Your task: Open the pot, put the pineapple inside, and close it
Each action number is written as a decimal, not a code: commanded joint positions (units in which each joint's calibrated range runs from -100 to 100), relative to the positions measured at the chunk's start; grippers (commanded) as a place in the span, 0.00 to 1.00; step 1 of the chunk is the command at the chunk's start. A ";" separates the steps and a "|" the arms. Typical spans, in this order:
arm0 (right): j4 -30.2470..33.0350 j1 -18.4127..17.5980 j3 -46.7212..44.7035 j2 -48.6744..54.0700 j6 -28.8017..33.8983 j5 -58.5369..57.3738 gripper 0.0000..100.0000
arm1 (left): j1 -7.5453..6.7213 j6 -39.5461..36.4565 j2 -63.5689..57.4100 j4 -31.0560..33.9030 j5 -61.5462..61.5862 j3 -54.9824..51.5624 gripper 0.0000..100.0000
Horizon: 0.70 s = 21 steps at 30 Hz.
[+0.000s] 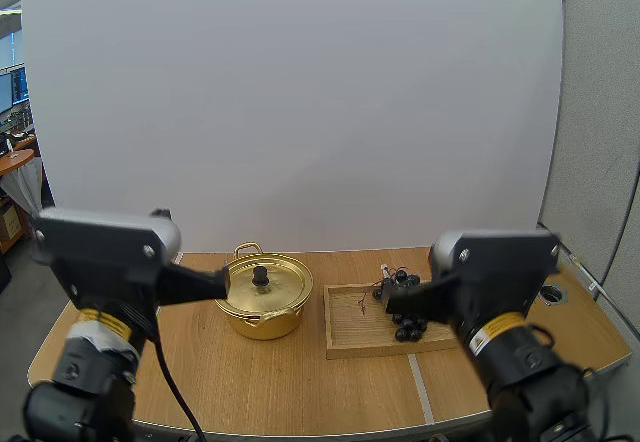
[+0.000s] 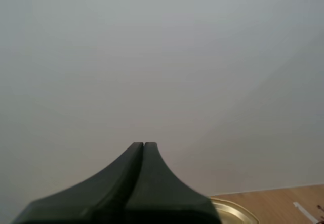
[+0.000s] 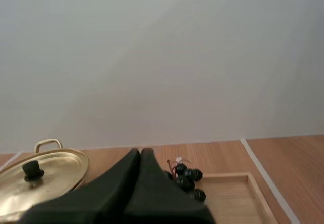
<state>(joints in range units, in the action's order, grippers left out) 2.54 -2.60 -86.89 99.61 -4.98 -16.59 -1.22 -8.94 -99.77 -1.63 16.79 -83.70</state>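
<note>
Shiny gold pot (image 1: 264, 302), black-knobbed lid (image 1: 275, 280) on, beside the tray (image 1: 345, 337) of dark grapes (image 1: 405, 314). Left gripper (image 2: 144, 145), right gripper (image 3: 140, 152): fingers pressed together, empty.

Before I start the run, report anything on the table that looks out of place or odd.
One mismatch: the task names a pineapple, but the fruit there is a bunch of grapes on the wooden tray, beside the pot. Otherwise nothing stands out: the pot stands upright with its lid seated, and nothing is spilled.
</note>
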 commanded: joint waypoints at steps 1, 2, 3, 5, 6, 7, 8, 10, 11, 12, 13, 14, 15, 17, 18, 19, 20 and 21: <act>0.74 0.24 -13.11 0.39 -0.21 9.31 0.00 | 0.07 0.56 -0.23 0.42 -15.77 -13.17 0.00; 0.74 0.24 -13.11 0.39 -0.21 9.31 0.00 | 0.07 0.56 -0.23 0.42 -15.77 -14.52 0.00; 0.74 0.24 -13.11 0.39 -0.21 8.75 0.00 | 0.07 0.56 -0.23 0.42 -15.77 -15.78 0.00; 0.74 0.24 -13.11 0.39 -0.21 5.12 0.00 | 0.07 0.56 -0.23 0.42 -15.77 -16.30 0.00; 0.74 0.24 -13.11 0.39 -0.21 4.91 0.00 | 0.07 0.47 -0.23 0.20 -15.24 -16.30 0.00; 0.74 0.24 -13.11 0.39 -0.21 4.35 0.00 | 0.07 -0.38 -0.23 0.03 -11.54 -16.30 0.00; 0.74 0.24 -13.11 0.39 -0.21 3.71 0.00 | 0.07 -1.55 -0.23 0.03 -10.73 -16.30 0.00; 0.74 0.24 -13.11 0.39 -0.21 0.41 0.00 | 0.07 -4.11 -0.23 0.03 -8.14 -16.30 0.00; 0.74 0.24 -13.11 0.39 -0.21 -1.88 0.00 | 0.07 -5.25 -0.23 0.03 -7.24 -16.30 0.00; 0.74 0.24 -13.11 0.39 -0.21 -4.43 0.00 | 0.07 -5.58 -0.23 0.03 -5.99 -16.30 0.00; 0.74 0.24 -13.11 0.39 -0.21 -7.24 0.00 | 0.07 -5.67 -0.23 0.03 -4.13 -16.30 0.00; 0.74 0.24 -13.11 0.39 -0.21 -9.39 0.00 | 0.07 -5.67 -0.23 0.03 -1.31 -16.30 0.00; 0.74 0.24 -13.11 0.39 -0.21 -12.48 0.00 | 0.07 -5.67 -0.23 0.03 0.71 -16.30 0.00; 0.74 0.24 -13.11 0.39 -0.21 -15.02 0.00 | 0.07 -5.67 -0.23 0.03 4.98 -16.30 0.00; 0.74 0.24 -13.11 0.39 -0.21 -15.02 0.00 | 0.07 -5.67 -0.23 0.03 7.63 -16.30 0.00; 0.74 0.24 -13.11 0.39 -0.21 -15.02 0.00 | 0.07 -5.67 -0.23 0.03 9.62 -16.30 0.00; 0.74 0.24 -13.11 0.39 -0.21 -15.02 0.00 | 0.07 -5.83 -0.23 0.03 11.71 -16.30 0.00; 0.74 0.24 -13.11 0.39 -0.21 -15.02 0.00 | 0.07 -5.81 -0.23 0.03 13.18 -16.30 0.00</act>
<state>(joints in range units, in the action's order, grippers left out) 2.54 -2.60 -100.00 99.61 -4.98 -28.25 -1.22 -13.98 -99.77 -1.53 18.53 -99.77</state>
